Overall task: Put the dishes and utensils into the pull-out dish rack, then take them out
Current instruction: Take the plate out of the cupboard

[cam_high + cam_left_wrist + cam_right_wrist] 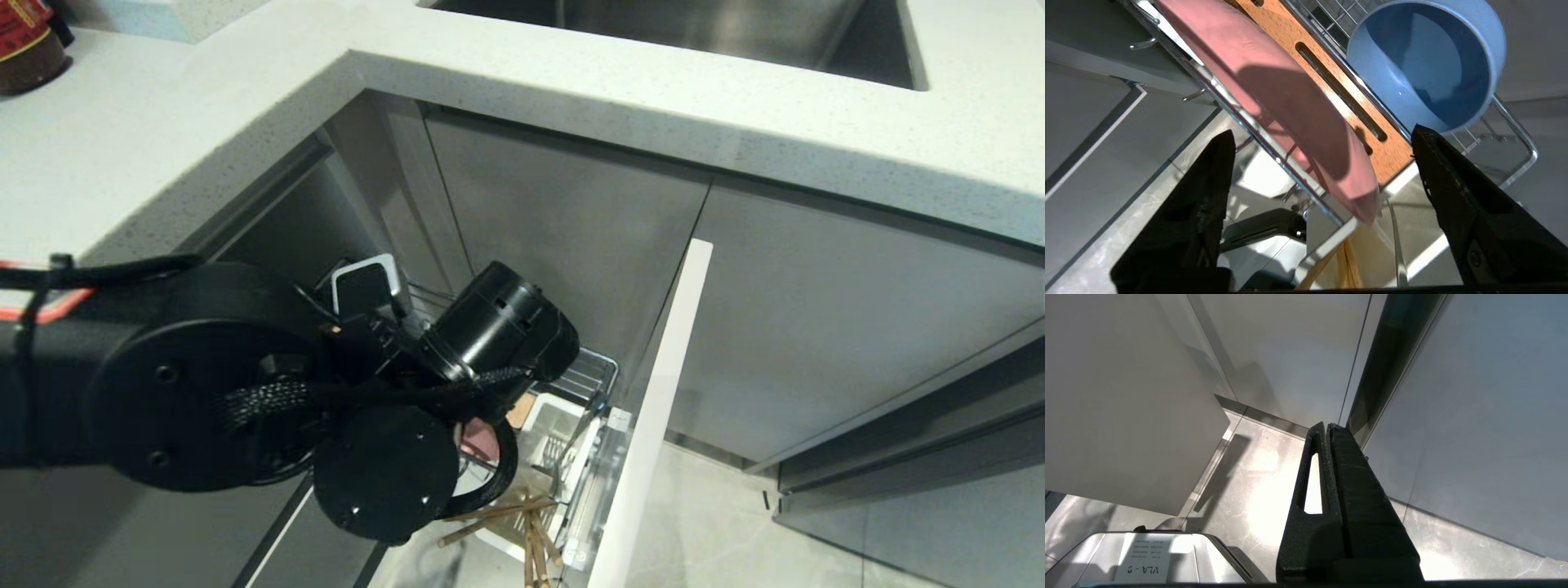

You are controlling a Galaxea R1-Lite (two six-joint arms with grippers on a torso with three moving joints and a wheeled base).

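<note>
The pull-out dish rack (592,367) stands drawn out under the counter, its pale door front (653,425) edge-on. The pink plate (1257,73) stands on edge between the rack's wires, beside the slotted wooden strip (1355,118). A pale-blue bowl (1425,65) lies on its side in the wire basket. Chopsticks (531,523) and a fork (555,453) stand in the white cutlery cup (545,408). My left gripper (1323,132) hangs open just above the plate's rim, holding nothing. The left arm (392,384) hides it in the head view. My right gripper (1327,426) is shut and parked low beside cabinet fronts.
A speckled white countertop (163,139) overhangs the rack, with a steel sink (694,33) at the back and a dark jar (24,49) at the far left. Grey cabinet doors (816,327) flank the opening. My base (1147,555) sits on the tiled floor (1257,490).
</note>
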